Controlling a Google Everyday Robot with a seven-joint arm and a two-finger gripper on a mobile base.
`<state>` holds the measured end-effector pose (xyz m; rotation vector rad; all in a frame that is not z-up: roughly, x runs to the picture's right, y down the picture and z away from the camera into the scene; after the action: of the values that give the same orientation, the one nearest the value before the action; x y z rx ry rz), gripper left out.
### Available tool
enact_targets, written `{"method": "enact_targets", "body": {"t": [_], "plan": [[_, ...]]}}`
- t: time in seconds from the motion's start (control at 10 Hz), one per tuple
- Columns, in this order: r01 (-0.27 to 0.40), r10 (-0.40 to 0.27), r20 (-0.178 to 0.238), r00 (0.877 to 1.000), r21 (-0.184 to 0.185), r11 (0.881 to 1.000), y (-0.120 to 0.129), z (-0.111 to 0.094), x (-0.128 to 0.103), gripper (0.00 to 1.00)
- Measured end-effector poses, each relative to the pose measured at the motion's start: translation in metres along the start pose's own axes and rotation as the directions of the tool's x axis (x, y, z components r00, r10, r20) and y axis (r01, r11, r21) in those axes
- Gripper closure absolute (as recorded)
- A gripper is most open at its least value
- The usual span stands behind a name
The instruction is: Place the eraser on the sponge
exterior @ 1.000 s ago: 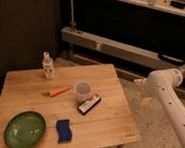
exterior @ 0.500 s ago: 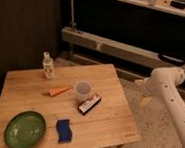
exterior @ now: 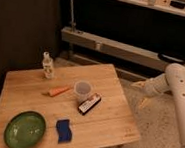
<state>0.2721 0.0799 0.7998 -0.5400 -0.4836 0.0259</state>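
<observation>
1. While the eraser (exterior: 89, 104) lies flat on the wooden table (exterior: 111, 127), the gripper (exterior: 142, 97) hangs off the table's right side, over the speckled floor and well apart from everything on the tabletop.
2. The gripper is parted.
3. It holds nothing that can be seen, and the white arm (exterior: 178, 81) bends back from it toward the right edge of the view.
4. The eraser sits near the table's middle, set at an angle, just beside the clear cup (exterior: 82, 91) on the cup's near right.
5. The blue sponge (exterior: 63, 130) lies nearer the front edge, to the left of the eraser and apart from it.
6. A green bowl (exterior: 25, 129) sits just left of the sponge.
7. An orange carrot (exterior: 59, 91) lies left of the cup, and a small bottle (exterior: 47, 66) stands upright toward the far left corner.
</observation>
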Motion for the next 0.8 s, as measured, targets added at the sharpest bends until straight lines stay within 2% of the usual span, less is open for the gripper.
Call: {"method": "enact_targets", "body": {"t": [0.1, 0.4, 0.6, 0.8], "plan": [[0.014, -0.014, -0.007, 1.000, -0.001, 1.000, 0.002, 0.000, -0.005, 0.20], [0.032, -0.032, 0.005, 0.999, 0.001, 0.999, 0.025, -0.001, -0.022, 0.20], [0.023, -0.024, 0.036, 0.999, 0.013, 1.000, 0.045, -0.004, -0.034, 0.20], [-0.015, 0.013, 0.077, 0.997, 0.023, 1.000, 0.059, -0.009, -0.038, 0.20]]}}
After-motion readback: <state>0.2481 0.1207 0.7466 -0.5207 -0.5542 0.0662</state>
